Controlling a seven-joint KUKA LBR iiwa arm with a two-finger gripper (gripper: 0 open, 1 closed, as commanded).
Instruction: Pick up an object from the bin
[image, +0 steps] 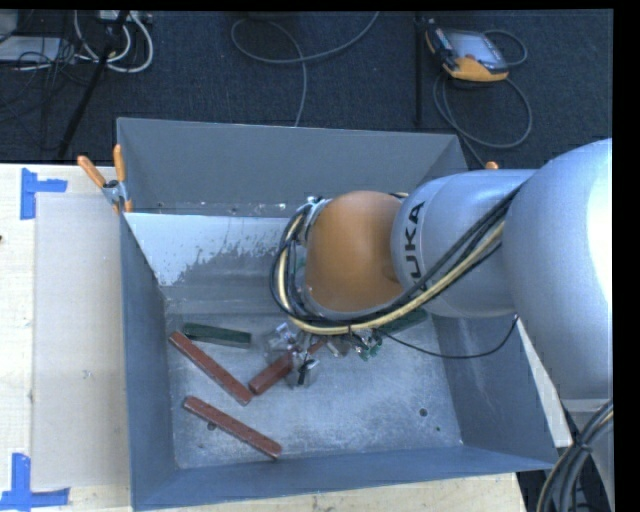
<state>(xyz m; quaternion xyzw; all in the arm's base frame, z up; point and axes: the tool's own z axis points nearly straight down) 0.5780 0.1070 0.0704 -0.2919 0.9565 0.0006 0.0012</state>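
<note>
My gripper (298, 362) hangs low over the middle of the bin floor, under the orange wrist cover. Its tip is at the right end of a short brown block (266, 380), which lies tilted on the floor. Whether the block is clasped is hidden. A long brown stick (210, 368) lies slanted just left of the block, its lower end close to it. Behind that, a dark green stick (217, 335) lies near the foot of the back wall.
Another long brown stick (232, 427) lies slanted near the front left of the bin. The arm with its orange cover and cables reaches in from the right and hides the floor behind the gripper.
</note>
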